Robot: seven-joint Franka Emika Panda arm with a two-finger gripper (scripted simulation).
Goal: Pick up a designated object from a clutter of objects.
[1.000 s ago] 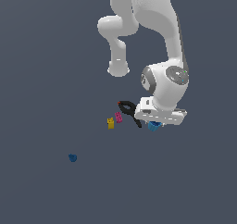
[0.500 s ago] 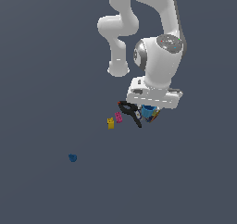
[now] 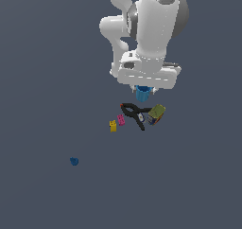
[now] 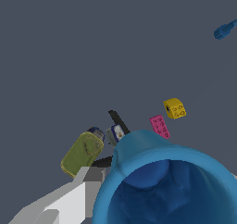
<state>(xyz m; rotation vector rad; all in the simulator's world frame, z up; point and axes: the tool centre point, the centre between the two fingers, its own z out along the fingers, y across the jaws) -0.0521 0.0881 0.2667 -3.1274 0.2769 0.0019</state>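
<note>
Cup point(image 3: 142, 93) clamped in gripper point(image 3: 143, 92) fingers, hangs clear above clamp point(image 3: 133, 115), box point(image 3: 157, 112), pink block point(image 3: 121, 120), yellow block point(image 3: 113, 126). Pick looks essentially done; only holding left.

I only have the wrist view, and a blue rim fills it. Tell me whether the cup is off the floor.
Observer: Yes. In the exterior view the blue cup hangs under the gripper, above the black clamp.
Operator: Report what sits nearest below it.
Observer: The clamp, with the olive box on the exterior view's right.
Operator: Locate the small dark blue lump.
Observer: The dark blue lump lies alone, far toward the exterior view's left, apart from the pink block and yellow block.
</note>
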